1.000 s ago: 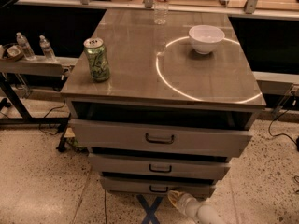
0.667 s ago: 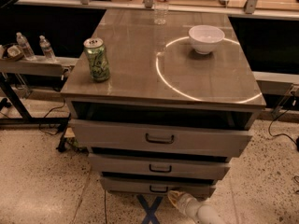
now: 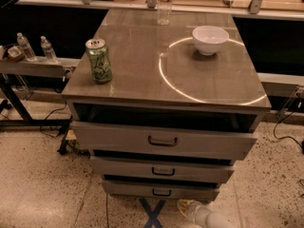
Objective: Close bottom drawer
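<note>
The grey cabinet (image 3: 166, 75) has three drawers, each pulled out a little. The bottom drawer (image 3: 128, 190) has the slimmest front panel, with a small dark handle (image 3: 161, 192), and sits lowest, near the floor. A dark gap shows above its front. My gripper (image 3: 189, 208) is at the bottom edge of the camera view, on a white arm, just below and to the right of the bottom drawer's front. It touches nothing that I can see.
A green can (image 3: 99, 60) and a white bowl (image 3: 210, 38) stand on the cabinet top, with a clear bottle (image 3: 164, 4) at the back. A blue X (image 3: 153, 213) is taped on the speckled floor. A side shelf (image 3: 33, 65) with small bottles is at the left.
</note>
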`<state>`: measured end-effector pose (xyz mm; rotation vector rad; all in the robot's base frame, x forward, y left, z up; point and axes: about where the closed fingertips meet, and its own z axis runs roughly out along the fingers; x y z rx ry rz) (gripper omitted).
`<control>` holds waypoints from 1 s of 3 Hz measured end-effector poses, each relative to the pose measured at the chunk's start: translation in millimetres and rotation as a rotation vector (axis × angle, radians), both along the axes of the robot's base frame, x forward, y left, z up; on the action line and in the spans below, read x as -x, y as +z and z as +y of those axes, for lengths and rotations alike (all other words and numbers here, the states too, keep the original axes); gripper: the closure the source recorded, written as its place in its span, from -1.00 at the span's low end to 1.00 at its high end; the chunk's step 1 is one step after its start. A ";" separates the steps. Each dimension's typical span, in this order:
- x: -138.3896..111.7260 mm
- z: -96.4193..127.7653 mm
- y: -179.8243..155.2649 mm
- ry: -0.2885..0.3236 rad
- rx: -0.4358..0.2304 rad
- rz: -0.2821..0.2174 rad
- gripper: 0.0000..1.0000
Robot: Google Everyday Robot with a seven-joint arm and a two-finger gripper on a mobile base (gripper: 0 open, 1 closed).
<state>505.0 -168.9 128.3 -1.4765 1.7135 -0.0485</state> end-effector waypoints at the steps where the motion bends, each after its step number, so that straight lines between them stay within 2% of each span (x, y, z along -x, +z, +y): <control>1: 43.9 -40.6 5.4 -0.001 0.040 0.124 1.00; 2: 107.7 -122.3 50.2 -0.077 0.082 0.231 0.98; 3: 107.7 -122.3 50.2 -0.077 0.082 0.231 0.98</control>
